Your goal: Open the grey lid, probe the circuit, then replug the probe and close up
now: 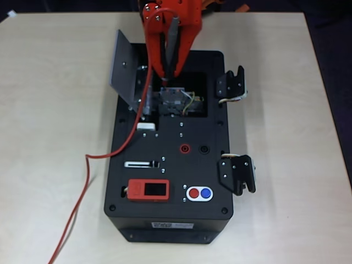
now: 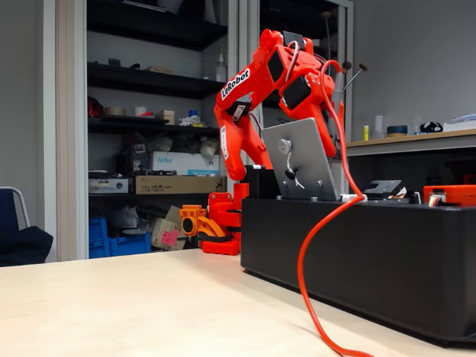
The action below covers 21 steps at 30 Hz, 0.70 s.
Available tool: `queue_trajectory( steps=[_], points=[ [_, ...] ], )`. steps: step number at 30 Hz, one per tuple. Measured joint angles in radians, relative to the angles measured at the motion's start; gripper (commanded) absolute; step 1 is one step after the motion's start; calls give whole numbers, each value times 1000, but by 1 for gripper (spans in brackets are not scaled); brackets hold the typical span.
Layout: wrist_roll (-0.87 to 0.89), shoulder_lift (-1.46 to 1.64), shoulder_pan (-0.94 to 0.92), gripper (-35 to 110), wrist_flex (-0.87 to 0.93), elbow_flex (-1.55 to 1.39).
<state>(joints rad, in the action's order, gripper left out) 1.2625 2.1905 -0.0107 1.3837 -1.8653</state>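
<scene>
The grey lid [image 1: 125,69] stands open, tilted up at the upper left of the black box [image 1: 170,220]; in the fixed view the lid [image 2: 301,160] shows its small round knob. Beside it, the dark recess holds the circuit [image 1: 176,100], small silvery parts with thin wires. My orange gripper [image 1: 169,58] is shut on the probe [image 1: 174,41], a slim grey rod pointing down with its tip just above or on the circuit's far edge. The probe's red cable [image 1: 113,151] runs down-left across the box and off onto the table. In the fixed view the gripper [image 2: 329,104] hangs behind the lid.
On the box lie a round red socket [image 1: 185,148], a black socket [image 1: 204,149], a white slider [image 1: 140,164], a red module with a dark screen [image 1: 148,190] and red and blue buttons [image 1: 199,193]. Two black latches [image 1: 231,85] [image 1: 237,173] stick out on the right.
</scene>
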Motion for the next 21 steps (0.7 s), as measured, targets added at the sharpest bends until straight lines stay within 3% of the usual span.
queue_trajectory(
  steps=[21],
  points=[
    [40, 161, 8, 0, -207, -262]
  ],
)
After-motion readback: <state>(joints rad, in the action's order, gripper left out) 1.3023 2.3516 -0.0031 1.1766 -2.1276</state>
